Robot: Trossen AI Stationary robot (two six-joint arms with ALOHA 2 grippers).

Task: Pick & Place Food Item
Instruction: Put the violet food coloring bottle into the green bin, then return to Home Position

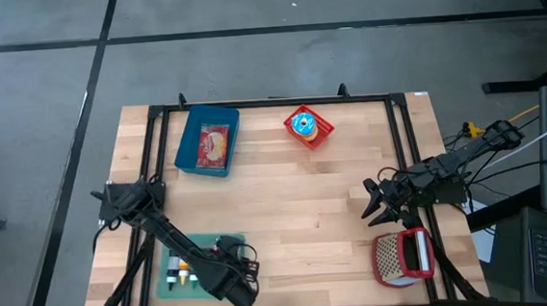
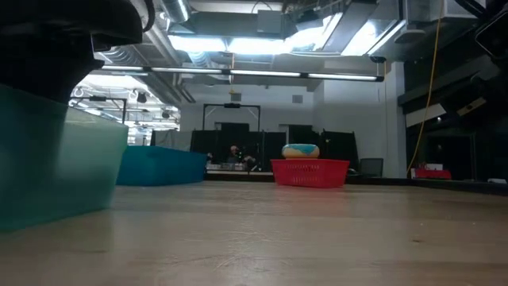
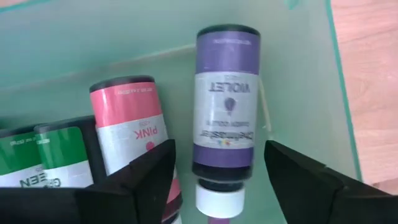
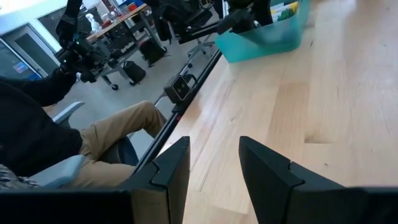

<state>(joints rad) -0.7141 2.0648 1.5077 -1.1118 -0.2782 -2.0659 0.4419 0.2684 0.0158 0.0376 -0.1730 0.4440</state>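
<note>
**Left gripper poised over the violet bottle in the green bin**

The left arm reaches across the near-left corner of the table, its gripper pointing steeply down into the pale green bin. Its two dark fingers stand wide apart, one on each side of the violet bottle without touching it, so nothing is clamped. The bottle lies flat on the bin floor, its long axis running in line with the wrist view's depth, white cap toward the gripper and dark base away. Just beside it lies a pink bottle, parallel, and farther over a green one.

Behind the green bin on the table sits a blue bin, and further right a red basket and a red grater-like tray. The right arm waits at the table's right edge, its gripper held nearly level with fingers parted and empty.
</note>
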